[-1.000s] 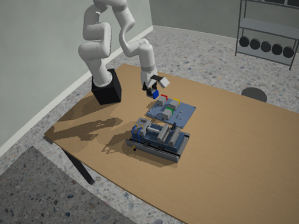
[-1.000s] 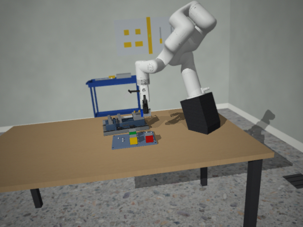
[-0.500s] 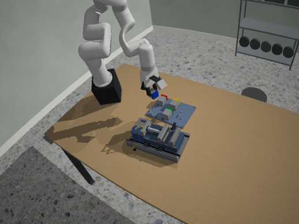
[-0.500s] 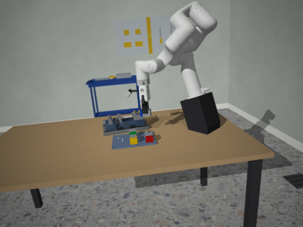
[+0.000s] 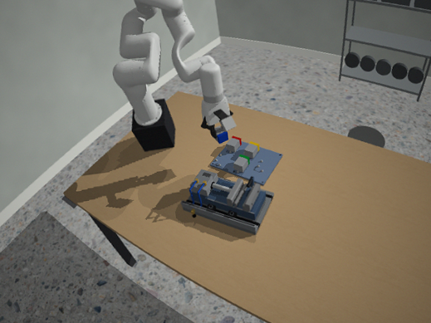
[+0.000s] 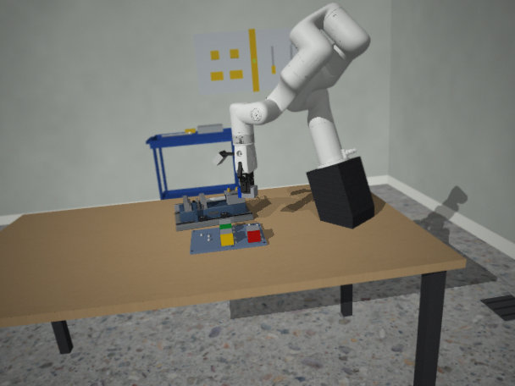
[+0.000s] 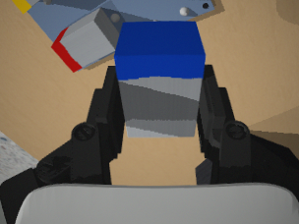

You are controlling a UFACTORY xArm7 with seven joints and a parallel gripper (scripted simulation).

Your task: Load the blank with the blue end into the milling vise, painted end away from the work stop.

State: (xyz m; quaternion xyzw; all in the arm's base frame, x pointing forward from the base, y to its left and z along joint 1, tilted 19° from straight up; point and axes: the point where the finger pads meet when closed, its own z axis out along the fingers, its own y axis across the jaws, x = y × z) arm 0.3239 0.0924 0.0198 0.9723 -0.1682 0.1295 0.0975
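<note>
My gripper (image 5: 217,131) is shut on the grey blank with the blue end (image 5: 221,136) and holds it in the air above the table, just past the far corner of the infeed plate (image 5: 251,161). In the wrist view the blank (image 7: 159,81) hangs between the black fingers, blue end toward the top of the picture. In the exterior view the gripper (image 6: 246,184) hangs near the right end of the vise (image 6: 213,208). The vise (image 5: 227,195) stands on its raised plate in front of the infeed plate, jaws apart. Blanks with red (image 5: 233,143), yellow (image 5: 251,148) and green (image 5: 241,161) ends lie on the infeed plate.
The arm's black base block (image 5: 153,126) stands at the table's far left. Blue hoses (image 5: 196,190) run at the vise's left end block. A blue cart (image 6: 192,162) stands behind the table, a shelf rack (image 5: 395,14) in the far corner.
</note>
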